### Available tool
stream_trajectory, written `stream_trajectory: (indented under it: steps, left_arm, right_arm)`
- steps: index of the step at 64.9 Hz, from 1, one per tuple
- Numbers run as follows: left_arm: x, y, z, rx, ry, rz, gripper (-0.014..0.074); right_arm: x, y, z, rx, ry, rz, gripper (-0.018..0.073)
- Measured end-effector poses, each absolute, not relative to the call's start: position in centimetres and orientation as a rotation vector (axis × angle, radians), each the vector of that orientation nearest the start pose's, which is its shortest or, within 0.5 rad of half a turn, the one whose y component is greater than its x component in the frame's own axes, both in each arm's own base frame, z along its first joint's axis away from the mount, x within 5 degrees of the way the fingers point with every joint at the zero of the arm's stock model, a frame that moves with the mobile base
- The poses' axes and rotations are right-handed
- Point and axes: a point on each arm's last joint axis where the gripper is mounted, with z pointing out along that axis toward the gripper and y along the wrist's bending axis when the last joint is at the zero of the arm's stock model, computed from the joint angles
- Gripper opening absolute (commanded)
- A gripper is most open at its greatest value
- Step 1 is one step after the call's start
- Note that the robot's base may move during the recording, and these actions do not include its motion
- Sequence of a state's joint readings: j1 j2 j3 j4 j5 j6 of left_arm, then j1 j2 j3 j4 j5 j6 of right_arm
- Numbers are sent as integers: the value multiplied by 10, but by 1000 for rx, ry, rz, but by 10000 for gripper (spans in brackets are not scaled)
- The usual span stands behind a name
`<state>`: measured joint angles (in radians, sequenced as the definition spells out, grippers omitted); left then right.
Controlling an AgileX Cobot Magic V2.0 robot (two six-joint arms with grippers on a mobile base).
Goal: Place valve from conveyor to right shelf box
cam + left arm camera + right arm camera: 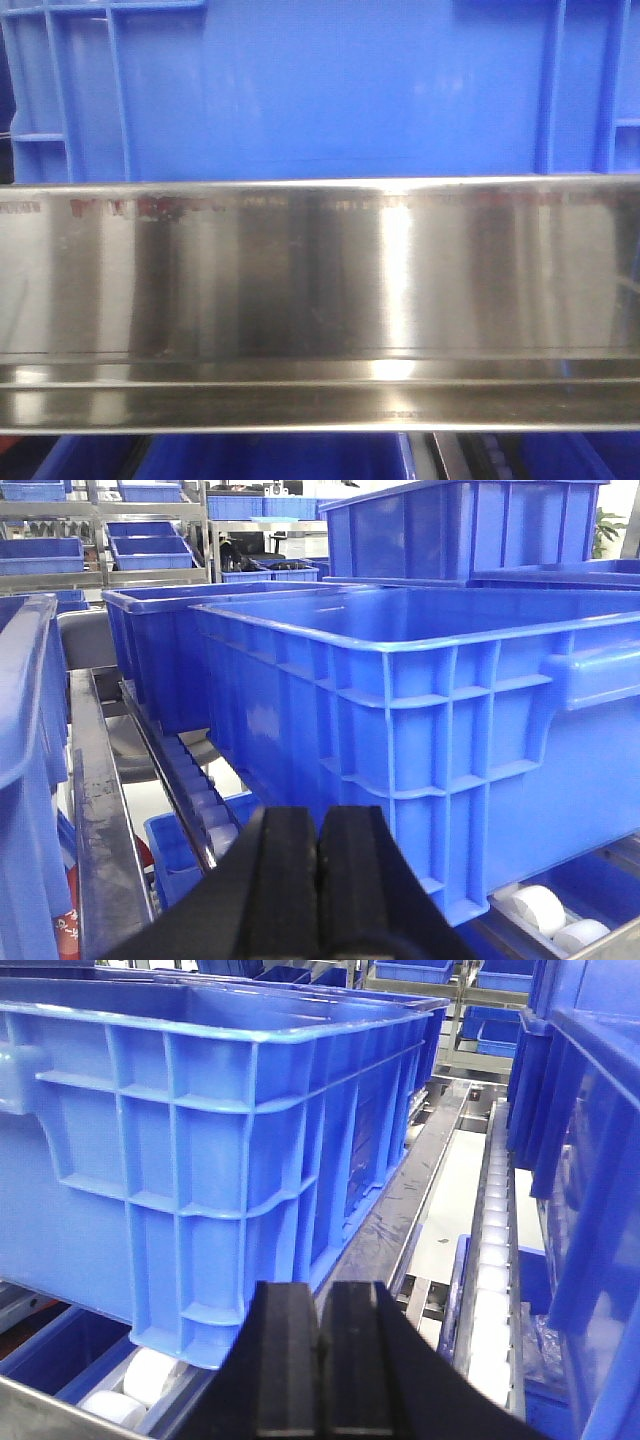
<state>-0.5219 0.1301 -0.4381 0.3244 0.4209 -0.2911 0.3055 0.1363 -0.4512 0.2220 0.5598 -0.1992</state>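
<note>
No valve and no conveyor show in any view. A large blue shelf box [450, 680] sits on white rollers straight ahead of both arms; it also fills the left of the right wrist view [200, 1110] and the top of the front view [320, 90]. Its bottom is hidden from here. A second blue box [600, 1160] stands along the right edge of the right wrist view. My left gripper [320, 850] is shut, black pads together, nothing between them, low in front of the box's near-left corner. My right gripper [320, 1330] is shut and empty too, by the box's near-right corner.
A shiny steel shelf rail [320, 270] crosses the front view at close range, with more blue bins [250, 458] below. White roller tracks [490, 1260] and dark metal rails [100, 820] run between boxes. Another blue box [25, 780] stands at far left; racks of bins [150, 545] lie behind.
</note>
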Motion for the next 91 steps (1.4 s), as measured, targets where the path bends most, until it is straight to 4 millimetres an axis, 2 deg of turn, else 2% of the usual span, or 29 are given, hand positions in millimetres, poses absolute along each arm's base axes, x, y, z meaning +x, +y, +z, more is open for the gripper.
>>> stream_trajectory:
  steps: [22, 33, 40, 51, 64, 91]
  left_arm:
    - [39, -10, 312, 291, 1569, -323, -111]
    - [40, -7, 302, 201, 1586, -243, -111]
    - [41, -6, 288, 141, 1561, -154, -111]
    - [46, -2, 253, 52, 1508, -41, -111]
    - [56, -2, 213, 34, 1523, -16, -111]
    - [57, -2, 209, 31, 1523, -21, -111]
  right_arm:
    - [32, 21, 305, -357, 1688, 319, -153]
    - [32, 21, 305, -357, 1687, 319, -153]
    - [32, 21, 305, -356, 1686, 319, -153]
    - [32, 21, 305, -355, 1684, 319, -153]
    - [32, 21, 305, -355, 1684, 319, -153]
    - [32, 21, 305, -355, 1684, 319, -153]
